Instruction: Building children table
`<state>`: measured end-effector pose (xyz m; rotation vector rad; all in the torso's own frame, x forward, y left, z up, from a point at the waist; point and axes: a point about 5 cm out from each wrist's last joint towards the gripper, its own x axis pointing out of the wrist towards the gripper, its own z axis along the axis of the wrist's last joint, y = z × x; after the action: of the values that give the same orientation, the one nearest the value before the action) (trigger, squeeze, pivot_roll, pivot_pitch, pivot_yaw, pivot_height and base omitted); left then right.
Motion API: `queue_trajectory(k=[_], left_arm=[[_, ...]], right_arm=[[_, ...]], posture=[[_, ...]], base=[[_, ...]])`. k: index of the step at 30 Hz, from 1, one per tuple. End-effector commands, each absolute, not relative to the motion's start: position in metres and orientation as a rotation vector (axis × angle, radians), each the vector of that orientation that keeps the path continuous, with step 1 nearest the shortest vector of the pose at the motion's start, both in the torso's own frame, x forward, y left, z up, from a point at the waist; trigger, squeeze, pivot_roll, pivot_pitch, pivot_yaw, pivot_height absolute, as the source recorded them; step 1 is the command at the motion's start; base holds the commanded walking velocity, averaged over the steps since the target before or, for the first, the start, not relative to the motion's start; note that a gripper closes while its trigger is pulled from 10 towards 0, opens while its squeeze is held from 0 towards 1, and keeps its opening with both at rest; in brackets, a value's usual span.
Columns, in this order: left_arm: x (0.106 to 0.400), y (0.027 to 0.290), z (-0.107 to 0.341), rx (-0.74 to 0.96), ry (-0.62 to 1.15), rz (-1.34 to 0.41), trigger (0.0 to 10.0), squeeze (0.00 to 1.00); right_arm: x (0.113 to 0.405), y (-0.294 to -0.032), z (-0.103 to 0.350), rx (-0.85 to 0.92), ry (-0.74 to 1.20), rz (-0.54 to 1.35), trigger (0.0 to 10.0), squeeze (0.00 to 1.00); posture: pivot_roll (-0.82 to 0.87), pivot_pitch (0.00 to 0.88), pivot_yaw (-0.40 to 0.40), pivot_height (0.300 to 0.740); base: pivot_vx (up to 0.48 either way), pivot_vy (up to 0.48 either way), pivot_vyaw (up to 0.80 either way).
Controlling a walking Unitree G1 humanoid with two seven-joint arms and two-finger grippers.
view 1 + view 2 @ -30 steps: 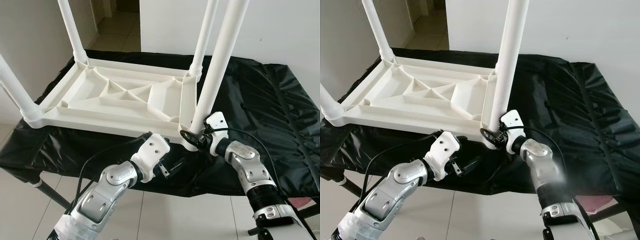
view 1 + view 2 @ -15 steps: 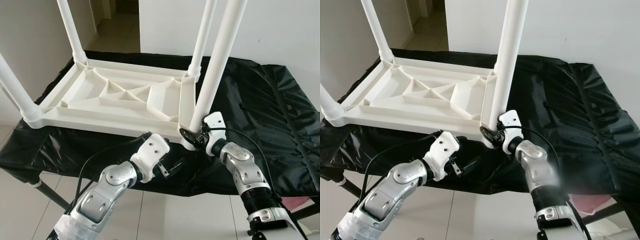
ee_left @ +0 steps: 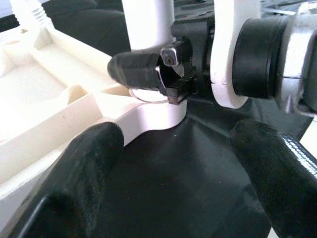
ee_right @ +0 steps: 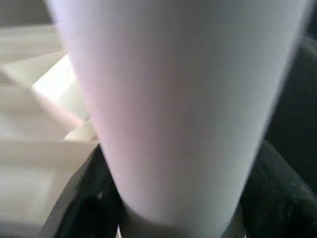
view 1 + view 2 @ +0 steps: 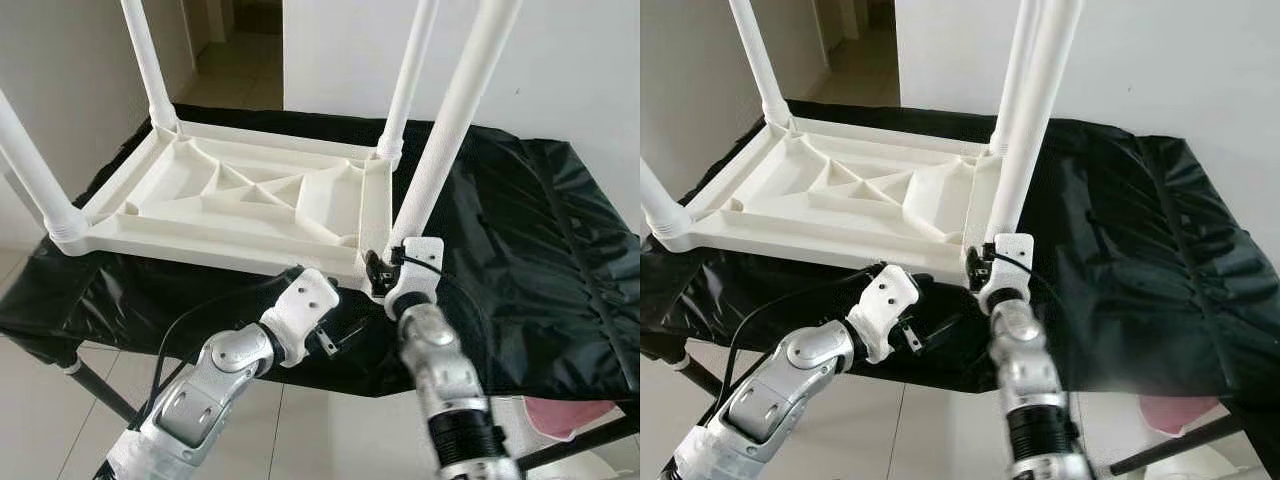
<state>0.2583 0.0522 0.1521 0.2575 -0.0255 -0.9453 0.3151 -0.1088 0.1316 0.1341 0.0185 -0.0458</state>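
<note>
You are seating the last leg in the near corner socket of the upturned tabletop on the black cloth, the right gripper clamping its base, the left gripper waiting open beneath; next, I judge, you are twisting it home.

A black cloth, wrinkled and shiny, is spread beside and beyond the gripper. Pale floor tiles are seen below it, and a white wall behind.

Soft daylight lit the head views evenly; the black cloth showed sheen, and the right wrist view was blurred.
</note>
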Motion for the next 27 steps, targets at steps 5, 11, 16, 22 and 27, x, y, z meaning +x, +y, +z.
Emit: queue_trajectory(k=[5, 11, 16, 22, 27], left_arm=[[0.254, 0.049, 0.149, 0.266, -0.014, -0.999, 10.0, 0.0], [0.255, 0.048, 0.149, 0.266, -0.019, -1.001, 10.0, 0.0], [0.253, 0.046, 0.148, 0.258, -0.015, -0.996, 10.0, 0.0], [0.252, 0.047, 0.147, 0.256, -0.012, -0.992, 10.0, 0.0], [0.252, 0.05, 0.147, 0.263, -0.008, -0.99, 10.0, 0.0]], right_arm=[[0.309, -0.1, 0.126, 0.162, 0.055, 0.025, 10.0, 0.0], [0.306, -0.111, 0.132, 0.154, 0.017, 0.058, 10.0, 1.0], [0.306, -0.129, 0.137, 0.092, -0.016, 0.13, 10.0, 1.0], [0.311, -0.143, 0.135, 0.048, -0.006, 0.215, 10.0, 0.0], [0.317, -0.15, 0.139, -0.017, -0.028, 0.359, 10.0, 0.0]], posture=[[-0.01, 0.044, -0.009, 0.74], [-0.01, 0.04, -0.014, 0.74], [-0.02, 0.052, -0.018, 0.74], [-0.01, 0.058, -0.017, 0.74], [-0.01, 0.061, -0.009, 0.74]], base=[[0.0, 0.0, 0.0], [0.0, 0.0, 0.0], [0.0, 0.0, 0.0], [0.0, 0.0, 0.0], [0.0, 0.0, 0.0]])
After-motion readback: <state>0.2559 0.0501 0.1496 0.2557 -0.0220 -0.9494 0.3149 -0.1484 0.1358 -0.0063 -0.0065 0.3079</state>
